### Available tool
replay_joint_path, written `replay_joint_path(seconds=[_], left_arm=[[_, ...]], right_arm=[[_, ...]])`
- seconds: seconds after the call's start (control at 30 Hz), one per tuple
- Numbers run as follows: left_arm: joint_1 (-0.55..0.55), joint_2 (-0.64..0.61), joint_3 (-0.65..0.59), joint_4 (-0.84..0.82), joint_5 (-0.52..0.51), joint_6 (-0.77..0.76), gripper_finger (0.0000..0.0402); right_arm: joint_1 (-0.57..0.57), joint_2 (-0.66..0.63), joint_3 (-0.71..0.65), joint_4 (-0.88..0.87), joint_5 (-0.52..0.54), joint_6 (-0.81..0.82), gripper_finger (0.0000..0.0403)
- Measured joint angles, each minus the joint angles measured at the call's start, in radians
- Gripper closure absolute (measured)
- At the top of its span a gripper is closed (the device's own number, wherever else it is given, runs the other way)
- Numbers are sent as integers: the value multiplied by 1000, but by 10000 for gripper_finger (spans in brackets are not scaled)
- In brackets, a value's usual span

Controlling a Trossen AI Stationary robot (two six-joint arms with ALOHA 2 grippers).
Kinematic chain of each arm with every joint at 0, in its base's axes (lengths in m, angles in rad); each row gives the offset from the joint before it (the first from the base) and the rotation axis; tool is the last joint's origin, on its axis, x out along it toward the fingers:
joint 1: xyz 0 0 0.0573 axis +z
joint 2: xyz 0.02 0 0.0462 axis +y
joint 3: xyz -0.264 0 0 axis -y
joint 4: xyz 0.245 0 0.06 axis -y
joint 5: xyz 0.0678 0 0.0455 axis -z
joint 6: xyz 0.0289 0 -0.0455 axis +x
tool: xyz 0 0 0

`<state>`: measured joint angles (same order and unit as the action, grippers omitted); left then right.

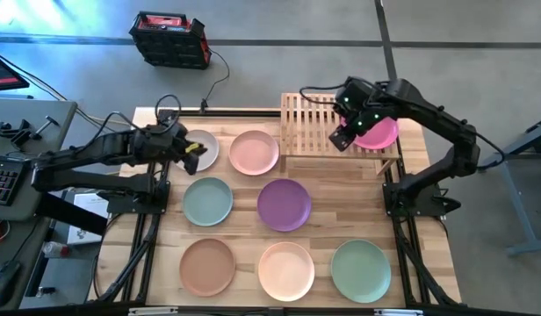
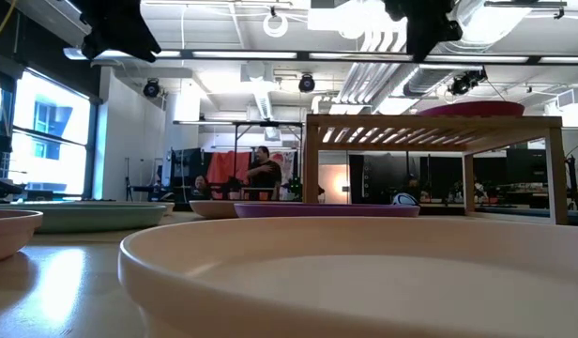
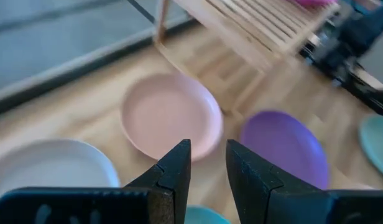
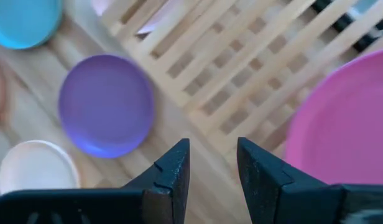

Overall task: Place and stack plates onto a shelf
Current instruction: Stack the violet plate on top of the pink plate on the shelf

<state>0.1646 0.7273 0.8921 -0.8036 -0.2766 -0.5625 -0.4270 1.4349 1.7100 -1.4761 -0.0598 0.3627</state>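
- my right end effector hangs with fingers apart, empty, over the shelf, magenta plate just beside it.
- my left end effector, parted and empty, hovers above the light grey plate.

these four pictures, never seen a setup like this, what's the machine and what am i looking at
It is a robot with two dark arms at a wooden table, each ending in a two-finger gripper. One picture looks straight down from above, one sits at table height, and two come from cameras on the wrists.

The left gripper hovers over the light grey plate, open and empty. The right gripper is above the shelf, a slatted wooden rack, beside the magenta plate already lying there; it is also open and empty.

On the table lie the pink plate, sage plate, purple plate, tan plate, cream plate and green plate.
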Motion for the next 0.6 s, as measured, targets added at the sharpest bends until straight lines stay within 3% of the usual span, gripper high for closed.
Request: replay_joint_path(seconds=[0.17, 0.6], left_arm=[[-10, 69, 0, 24, 67, 16, 312], [-23, 306, 0, 299, 290, 310, 312]], right_arm=[[86, 0, 0, 12, -1, 107, 293], [344, 0, 0, 45, 53, 403, 293]])
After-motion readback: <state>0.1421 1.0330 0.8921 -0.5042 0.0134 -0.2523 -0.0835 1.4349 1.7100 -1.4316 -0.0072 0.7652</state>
